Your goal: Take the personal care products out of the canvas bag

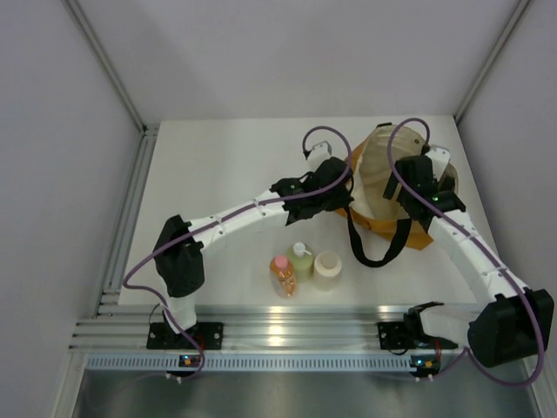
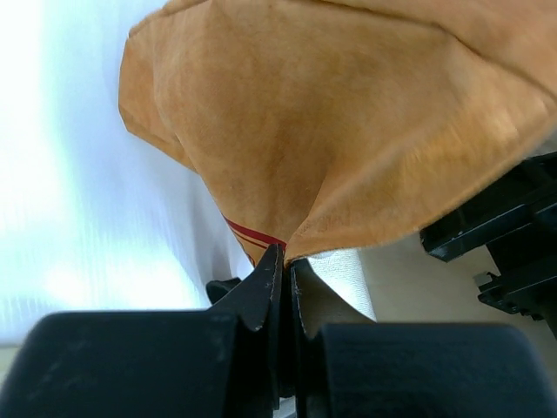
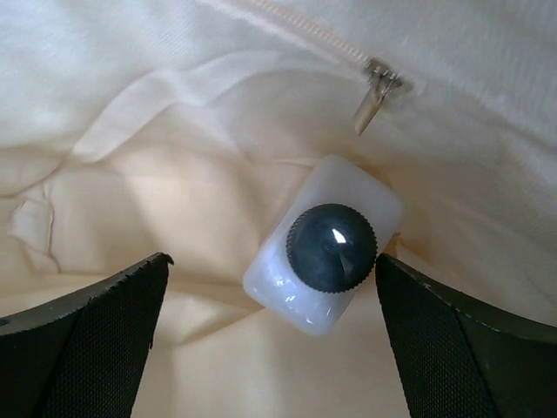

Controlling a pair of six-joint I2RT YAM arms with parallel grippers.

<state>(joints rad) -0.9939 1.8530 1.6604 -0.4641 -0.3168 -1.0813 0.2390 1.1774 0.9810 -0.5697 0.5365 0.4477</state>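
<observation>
The tan-orange canvas bag [image 1: 374,187] lies at the back right with its cream lining open upward. My left gripper [image 2: 285,254] is shut on the bag's left rim [image 2: 331,148] and holds it up. My right gripper [image 3: 271,270] is open inside the bag, its fingers either side of the clear-white bottle with the black cap [image 3: 326,244], which stands on the lining. The right finger is close to the cap. Three bottles stand on the table in front of the bag: orange with pink cap [image 1: 282,273], yellow-green with white cap [image 1: 301,259], and the squat cream one [image 1: 327,269].
The bag's black loop handle [image 1: 376,251] lies on the table toward the three bottles. A zip pull [image 3: 376,94] hangs on the lining behind the bottle. Grey walls enclose the table; an aluminium rail [image 1: 278,335] runs along the near edge.
</observation>
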